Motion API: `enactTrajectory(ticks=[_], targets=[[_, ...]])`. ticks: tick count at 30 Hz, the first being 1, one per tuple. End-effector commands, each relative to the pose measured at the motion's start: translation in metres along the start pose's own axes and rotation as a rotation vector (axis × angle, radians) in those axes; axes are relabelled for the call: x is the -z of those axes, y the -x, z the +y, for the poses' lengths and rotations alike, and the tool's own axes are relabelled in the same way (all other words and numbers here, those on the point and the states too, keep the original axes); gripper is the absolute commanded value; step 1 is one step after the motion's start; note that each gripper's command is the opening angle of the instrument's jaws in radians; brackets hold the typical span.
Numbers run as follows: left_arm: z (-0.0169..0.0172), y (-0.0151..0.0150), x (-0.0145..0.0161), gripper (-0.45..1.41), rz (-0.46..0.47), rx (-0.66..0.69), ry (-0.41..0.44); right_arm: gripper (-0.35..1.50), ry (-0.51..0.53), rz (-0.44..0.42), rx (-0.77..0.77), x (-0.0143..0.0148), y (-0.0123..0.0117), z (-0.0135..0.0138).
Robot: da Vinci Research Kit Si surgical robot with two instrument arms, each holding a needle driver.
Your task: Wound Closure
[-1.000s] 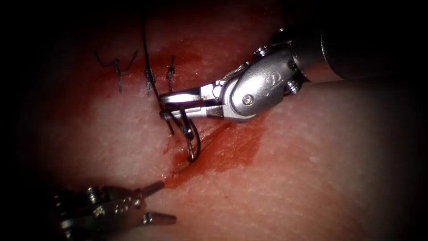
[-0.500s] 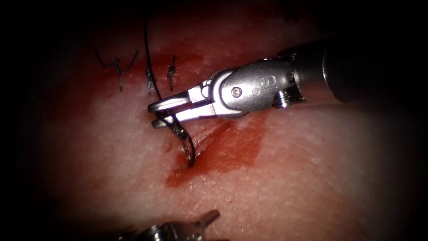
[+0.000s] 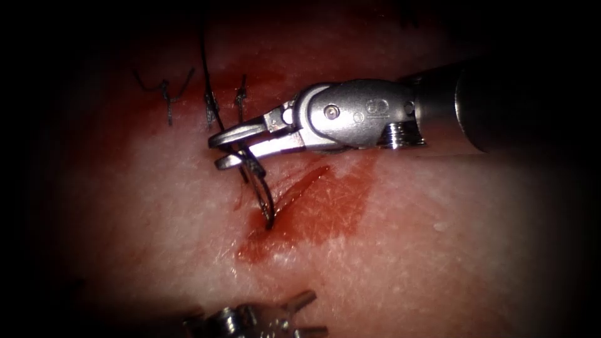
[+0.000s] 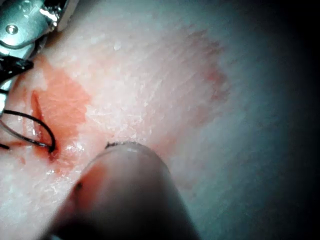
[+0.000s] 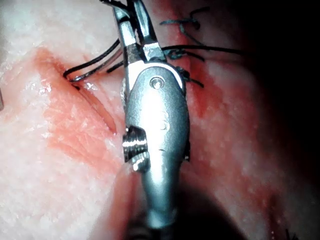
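Endoscope view: right tool [image 3: 219, 150], jaws nearly together, has the black thread at its tips; below it, a loop of thread runs into the skin at the cut [image 3: 294, 191]. Left tool [image 3: 310, 313] spread, empty.

On my screen the right tool [image 3: 228, 149] is bright polished metal, smooth and glossy, with a ridged screw head at its wrist. The left tool [image 3: 307, 313] at six o'clock shows the same shiny steel. The thread [image 3: 204, 56] looks matt black. The tissue [image 3: 438, 250] is pale, finely grained, and wet-glossy where the red fluid [image 3: 325, 209] lies.
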Motion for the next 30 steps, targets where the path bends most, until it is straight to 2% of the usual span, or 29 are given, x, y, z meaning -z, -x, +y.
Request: enactTrajectory(ticks=[1, 10, 23, 30], targets=[[0.0006, 0.0003, -0.0007, 0.51, 0.001, -0.001, 0.007, -0.35, -0.010, 0.004, 0.000, -0.0010, 0.0006, 0.0004], [0.0006, 0.0017, 0.0001, 0.47, 0.003, 0.002, 0.014, -0.35, -0.079, -0.011, -0.033, -0.0018, 0.0008, 0.0009], [0.0000, 0.0030, -0.0001, 0.46, 0.002, 0.016, 0.017, -0.35, -0.135, -0.033, -0.253, -0.0028, 0.0012, 0.0010], [-0.0001, 0.0036, 0.0003, 0.46, 0.000, 0.021, 0.022, -0.35, -0.165, -0.044, -0.306, -0.0026, 0.0017, 0.0000]])
